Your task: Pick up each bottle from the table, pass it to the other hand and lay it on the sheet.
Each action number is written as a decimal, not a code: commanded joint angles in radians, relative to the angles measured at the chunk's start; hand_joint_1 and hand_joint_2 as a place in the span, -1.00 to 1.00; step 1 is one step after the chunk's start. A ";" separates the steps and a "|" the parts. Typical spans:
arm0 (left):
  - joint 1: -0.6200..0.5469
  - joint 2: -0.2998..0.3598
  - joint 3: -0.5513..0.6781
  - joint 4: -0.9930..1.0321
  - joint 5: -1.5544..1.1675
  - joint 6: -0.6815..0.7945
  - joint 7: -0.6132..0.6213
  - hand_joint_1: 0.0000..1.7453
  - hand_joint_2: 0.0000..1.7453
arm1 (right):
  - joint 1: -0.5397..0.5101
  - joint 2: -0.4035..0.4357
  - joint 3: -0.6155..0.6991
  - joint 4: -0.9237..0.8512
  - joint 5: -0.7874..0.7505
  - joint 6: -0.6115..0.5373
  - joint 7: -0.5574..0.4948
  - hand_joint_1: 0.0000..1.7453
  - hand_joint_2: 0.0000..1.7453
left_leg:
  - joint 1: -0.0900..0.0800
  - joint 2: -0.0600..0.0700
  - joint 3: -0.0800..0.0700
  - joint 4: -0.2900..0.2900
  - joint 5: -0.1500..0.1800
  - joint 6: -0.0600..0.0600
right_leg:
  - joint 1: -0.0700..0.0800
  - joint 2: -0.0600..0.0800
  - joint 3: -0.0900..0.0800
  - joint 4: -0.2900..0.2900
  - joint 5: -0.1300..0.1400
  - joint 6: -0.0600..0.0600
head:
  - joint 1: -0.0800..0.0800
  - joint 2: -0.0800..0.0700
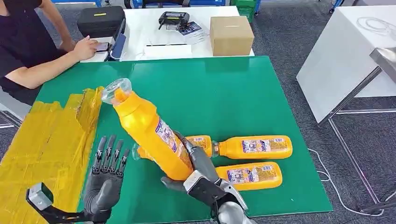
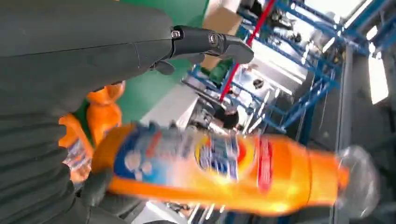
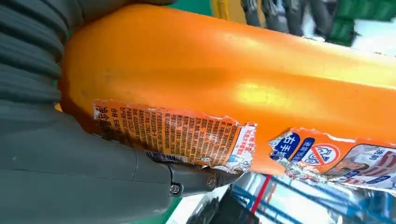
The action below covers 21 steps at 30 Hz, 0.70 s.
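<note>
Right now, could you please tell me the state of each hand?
Left hand: open, fingers spread, holding nothing.
Right hand: holding the tilted orange plastic bottle with the clear cap.

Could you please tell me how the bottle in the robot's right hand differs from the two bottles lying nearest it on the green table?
The held bottle is gripped by the right hand and tilted up off the table; the two lying bottles rest flat, untouched. All are orange with labels.

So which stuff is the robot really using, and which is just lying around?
For the job: held bottle, in the right hand; open left hand; three bottles lying on the green table; yellow sheet.

Just lying about: cardboard box, black case, controller.
</note>
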 commanded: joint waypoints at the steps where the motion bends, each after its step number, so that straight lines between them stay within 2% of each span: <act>1: -0.022 0.051 -0.065 0.062 0.012 -0.001 -0.002 -1.00 1.00 | -0.084 -0.009 0.086 0.144 0.050 0.023 0.022 1.00 1.00 | 0.000 0.001 0.002 -0.001 0.001 0.000 | 0.000 0.000 0.002 -0.002 0.001 -0.001 | 0.000 0.000; 10: -0.047 0.026 -0.038 0.077 0.011 0.010 0.002 -1.00 1.00 | -0.210 0.071 0.327 0.428 0.139 0.113 0.053 1.00 1.00 | 0.000 0.002 0.002 -0.002 0.000 0.000 | 0.000 0.001 0.001 -0.001 0.001 -0.001 | 0.000 0.000; 21: -0.055 0.017 -0.029 0.063 -0.160 0.118 -0.037 -1.00 1.00 | -0.233 0.121 0.399 0.515 0.189 0.119 0.040 1.00 1.00 | 0.000 0.000 0.002 -0.002 0.001 0.000 | 0.001 -0.002 0.002 -0.002 0.000 -0.001 | 0.000 0.000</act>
